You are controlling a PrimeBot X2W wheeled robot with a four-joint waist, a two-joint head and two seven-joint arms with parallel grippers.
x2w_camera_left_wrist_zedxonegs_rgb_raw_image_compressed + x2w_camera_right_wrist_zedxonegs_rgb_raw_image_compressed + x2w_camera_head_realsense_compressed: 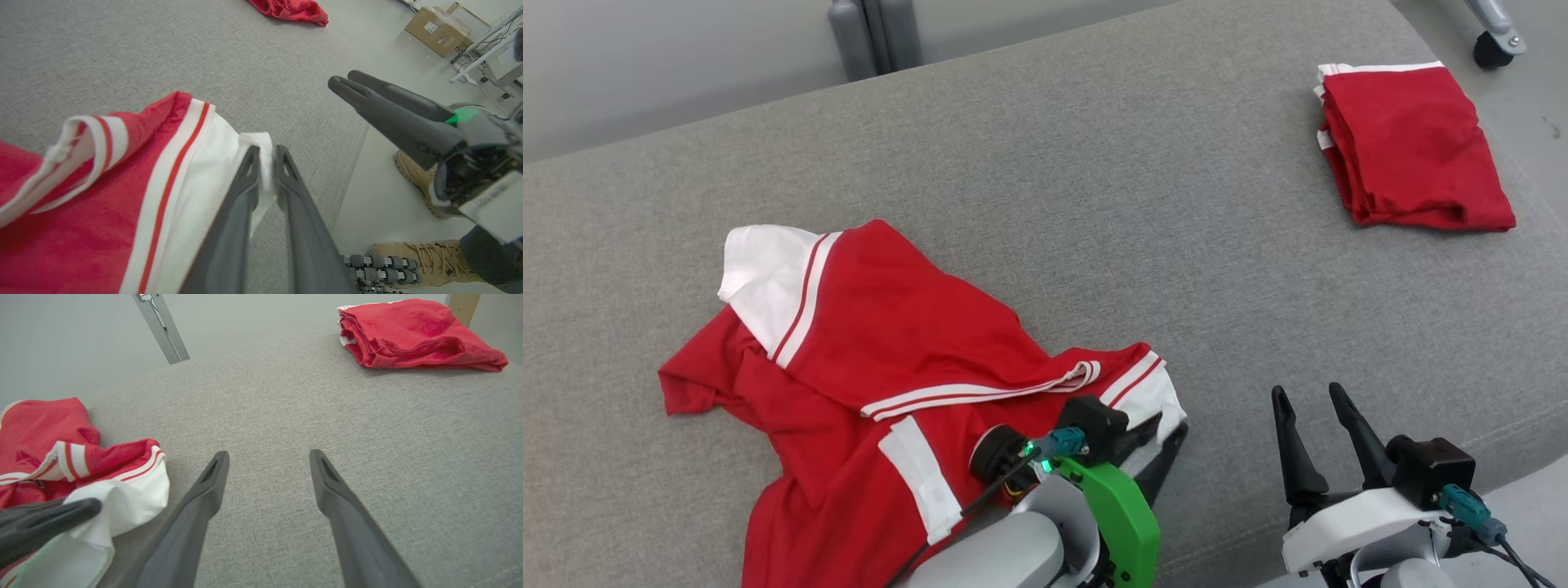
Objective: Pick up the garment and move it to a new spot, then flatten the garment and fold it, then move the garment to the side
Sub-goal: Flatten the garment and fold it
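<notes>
Your left gripper [267,155] pinches the white corner of the garment [874,359] between fingers nearly pressed together — the rest sprawls off to their left. Your right gripper [267,457], fingers spread and empty, has it off to its left.

The garment [890,343] is red fabric with white panels and red-and-white striped trim. It lies crumpled and unfolded on the near left part of the grey fabric surface [1094,204]. One white-panelled section extends toward the far left. The white corner at its near right edge is pinched between the closed fingers of the left gripper [267,153].
</notes>
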